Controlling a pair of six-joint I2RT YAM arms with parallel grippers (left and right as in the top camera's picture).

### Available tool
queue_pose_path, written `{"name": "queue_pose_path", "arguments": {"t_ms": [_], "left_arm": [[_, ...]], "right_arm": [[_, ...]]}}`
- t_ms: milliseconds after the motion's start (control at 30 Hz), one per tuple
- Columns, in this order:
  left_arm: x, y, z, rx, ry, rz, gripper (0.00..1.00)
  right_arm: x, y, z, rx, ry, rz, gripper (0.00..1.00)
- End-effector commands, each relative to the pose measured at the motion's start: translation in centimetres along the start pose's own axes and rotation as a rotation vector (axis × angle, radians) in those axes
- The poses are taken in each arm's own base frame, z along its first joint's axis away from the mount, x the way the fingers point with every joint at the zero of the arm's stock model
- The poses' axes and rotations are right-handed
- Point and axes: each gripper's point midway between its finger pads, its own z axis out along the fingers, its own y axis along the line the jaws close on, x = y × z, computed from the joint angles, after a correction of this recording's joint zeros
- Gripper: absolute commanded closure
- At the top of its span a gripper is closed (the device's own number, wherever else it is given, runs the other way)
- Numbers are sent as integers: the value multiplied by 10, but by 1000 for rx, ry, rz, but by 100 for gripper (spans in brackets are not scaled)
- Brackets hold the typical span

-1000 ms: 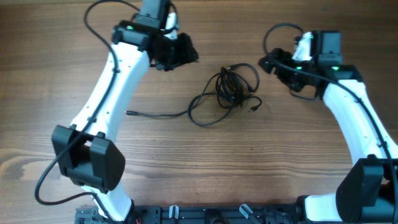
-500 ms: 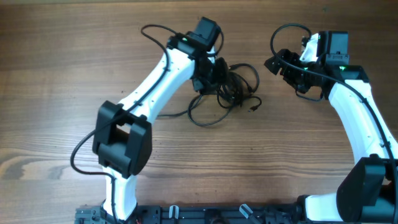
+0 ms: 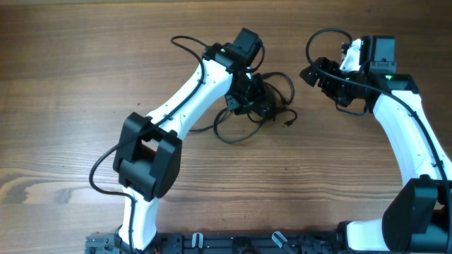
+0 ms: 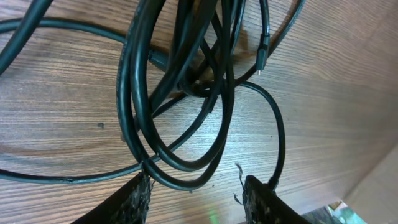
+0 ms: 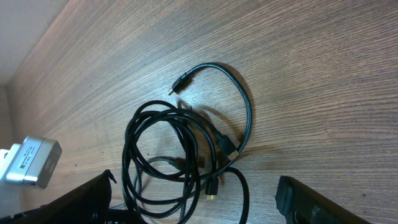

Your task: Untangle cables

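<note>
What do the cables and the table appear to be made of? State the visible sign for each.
Cables: probably rubber or plastic sheathing, black with a slight sheen; they bend in loose loops and catch soft highlights.
Table: wood or a wood-look laminate, matte brown; fine grain lines run across it, but the pictures cannot settle which.

Overhead, the left pincer [image 3: 251, 97] sits right over the cables [image 3: 279, 111], hiding the tangle's middle. In its wrist view, loops run off the top and left edges.

Cables [image 3: 244, 130] on table [image 3: 63, 77]; left claw [image 3: 253, 100] over them; right claw [image 3: 311, 73] apart, rightward.
</note>
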Motion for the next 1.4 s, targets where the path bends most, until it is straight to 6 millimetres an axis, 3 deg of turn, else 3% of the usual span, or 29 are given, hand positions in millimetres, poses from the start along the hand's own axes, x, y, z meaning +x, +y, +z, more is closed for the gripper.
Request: {"name": "queue_pose_path", "arguments": {"t_ms": [0, 367, 633, 767, 933, 1167, 1367], "left_arm": [[-8, 1, 6, -57, -79, -9, 51], [-21, 8, 8, -127, -173, 9, 56], [-30, 9, 26, -127, -176, 3, 61], [-32, 10, 32, -129, -175, 2, 69], [-37, 7, 30, -110, -191, 3, 94], [-57, 10, 6, -72, -233, 28, 96], [-57, -11, -30, 55, -227, 234, 96]], "right_arm": [[-3, 7, -8, -7, -25, -37, 13], [-3, 7, -8, -6, -24, -36, 13], [-3, 7, -8, -6, -24, -37, 13], [-3, 7, -8, -6, -24, -37, 13], [-3, 7, -8, -6, -24, -37, 13], [-3, 7, -8, -10, -22, -63, 13], [-2, 8, -8, -17, -18, -64, 13]]}}
